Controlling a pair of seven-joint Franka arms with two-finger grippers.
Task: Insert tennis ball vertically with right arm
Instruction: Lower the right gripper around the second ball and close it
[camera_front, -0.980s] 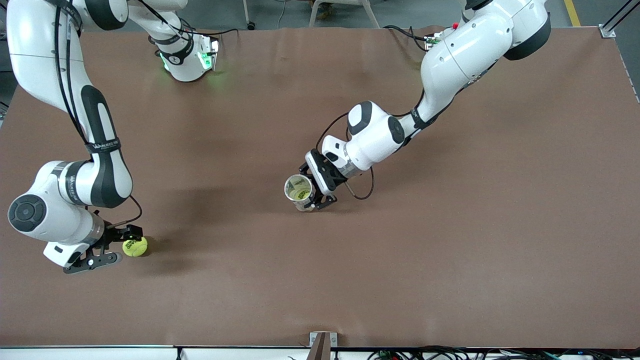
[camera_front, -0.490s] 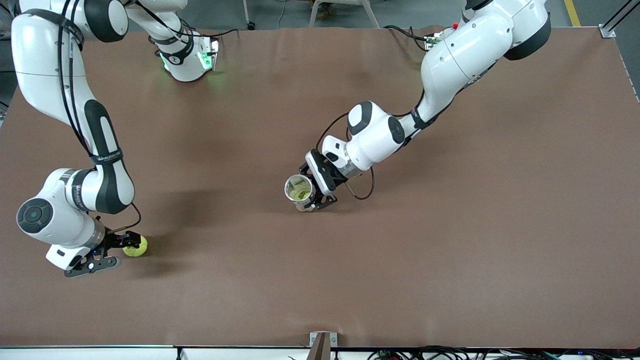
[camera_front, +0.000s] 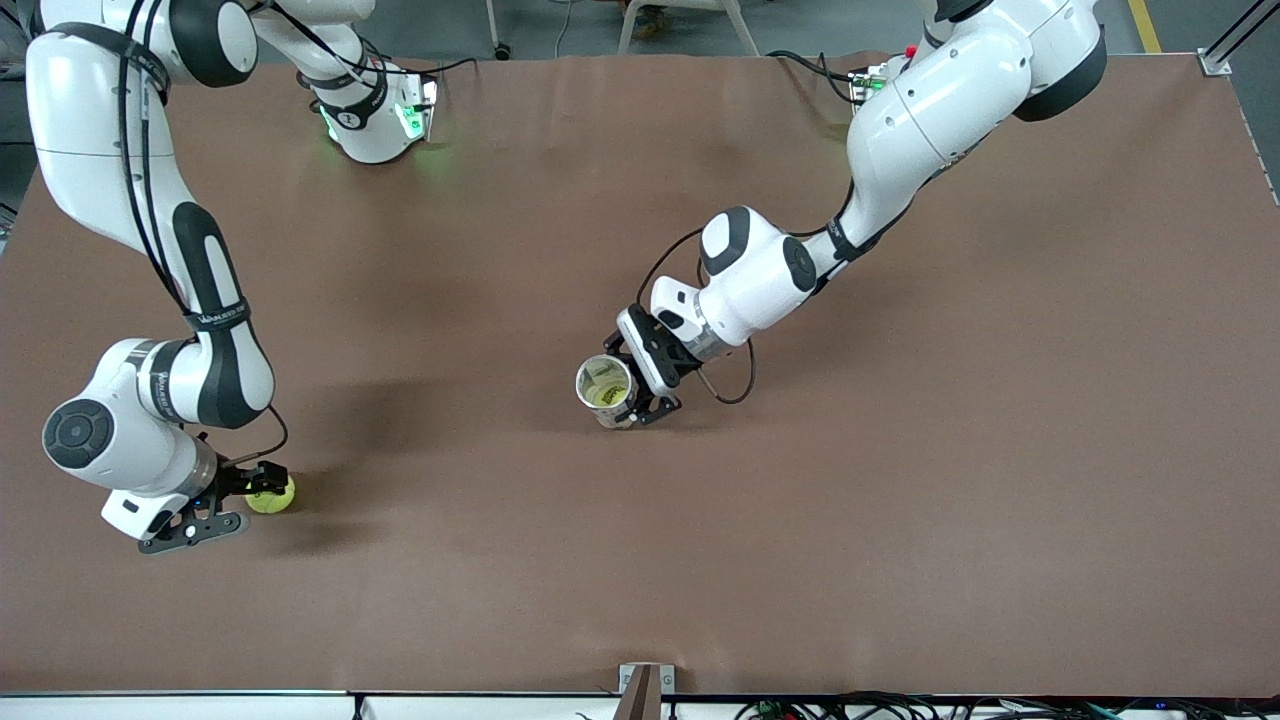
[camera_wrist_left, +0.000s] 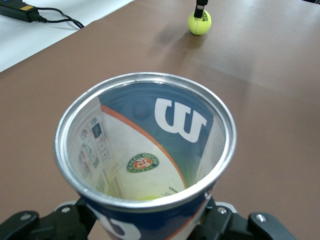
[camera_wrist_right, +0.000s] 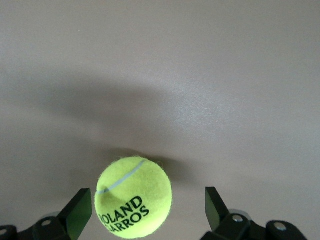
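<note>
Brown table (camera_front: 1000, 450), grey floor (camera_front: 800, 25), white chair legs (camera_front: 740, 25).

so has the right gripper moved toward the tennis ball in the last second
Yes. The right gripper has closed in on the tennis ball, which rests on the same spot of the table; its open fingers now flank it.

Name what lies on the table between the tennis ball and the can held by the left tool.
Nothing: between the tennis ball and the can only bare table shows, seen in the front view.

Tennis ball (camera_front: 270, 496) nearer than can (camera_front: 607, 389)
</note>
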